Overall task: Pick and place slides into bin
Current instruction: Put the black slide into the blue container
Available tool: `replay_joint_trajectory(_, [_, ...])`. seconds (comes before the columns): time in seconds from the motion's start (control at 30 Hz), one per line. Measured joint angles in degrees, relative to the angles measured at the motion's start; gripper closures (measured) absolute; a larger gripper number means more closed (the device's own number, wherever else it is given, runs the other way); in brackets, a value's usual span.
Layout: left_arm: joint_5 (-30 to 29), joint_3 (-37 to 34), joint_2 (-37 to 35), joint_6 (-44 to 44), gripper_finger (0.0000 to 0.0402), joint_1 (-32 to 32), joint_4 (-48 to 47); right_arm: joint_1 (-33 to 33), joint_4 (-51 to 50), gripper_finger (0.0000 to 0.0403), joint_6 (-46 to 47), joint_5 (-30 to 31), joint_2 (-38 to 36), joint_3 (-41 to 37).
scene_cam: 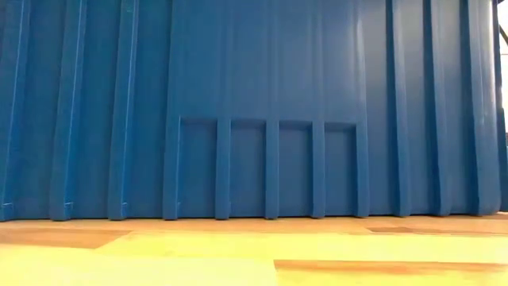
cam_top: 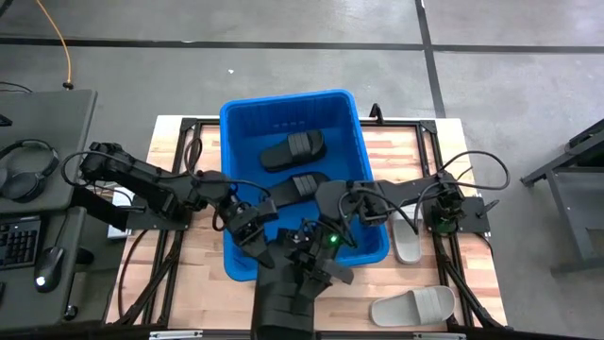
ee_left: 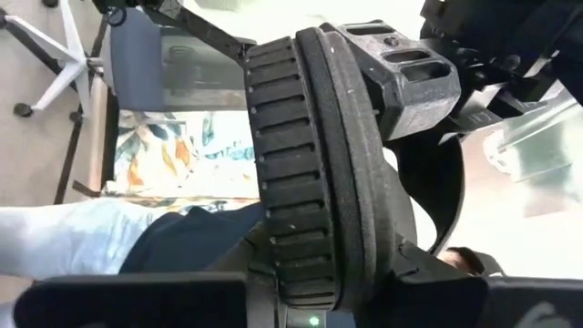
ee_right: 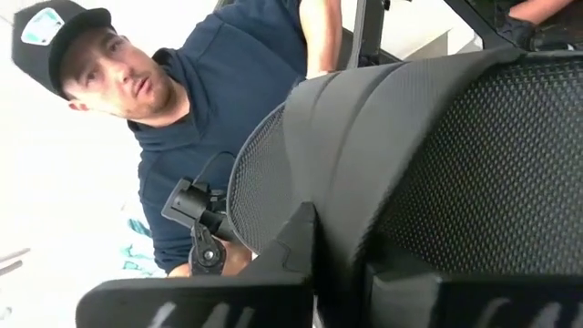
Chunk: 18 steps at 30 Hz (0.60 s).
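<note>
Slide [ee_left: 319, 182], black, clamped between left tool [cam_top: 253, 233] and right tool [cam_top: 326, 238] over the bin [cam_top: 241, 118]

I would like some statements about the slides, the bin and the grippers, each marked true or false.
1. Two black slides lie inside the blue bin. True.
2. Two light grey slides lie on the table right of the bin. True.
3. The right gripper is empty. False: it is shut on a black slide.
4. The bin lies tipped on its side. False: it stands upright.
5. The left gripper is at a ribbed black slide sole. True.
</note>
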Motion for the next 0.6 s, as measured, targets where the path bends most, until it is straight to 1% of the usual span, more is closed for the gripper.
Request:
replay_joint_trajectory(0.13, [2.6,0.0,0.0,1.8,0.0339,0.1,-2.0,0.0,-3.4,0.0365,-2.0,0.3,0.0,0.0])
replay_joint_trajectory(0.23, [3.5,0.1,-0.3,5.1,0.0339,0.1,-5.6,0.0,-5.4,0.0345,-4.4,0.8,0.1,0.0])
replay_joint_trajectory(0.3, [3.8,0.2,-0.4,7.0,0.0339,0.1,-7.9,0.0,-6.4,0.0336,-4.1,0.8,0.2,0.0])
replay_joint_trajectory(0.43, [3.9,0.3,-1.5,10.4,0.0339,0.1,-11.9,-0.1,-8.7,0.033,-5.2,1.2,0.1,-0.1])
replay_joint_trajectory(0.5, [4.0,0.3,-2.4,11.8,0.0339,0.2,-13.9,-0.6,-12.0,0.033,-5.8,2.6,-0.1,-0.1])
replay_joint_trajectory(0.6, [6.3,0.2,-2.9,12.2,0.0339,-0.2,-14.0,-1.3,-18.9,0.0329,-6.5,3.2,-1.3,-0.1])
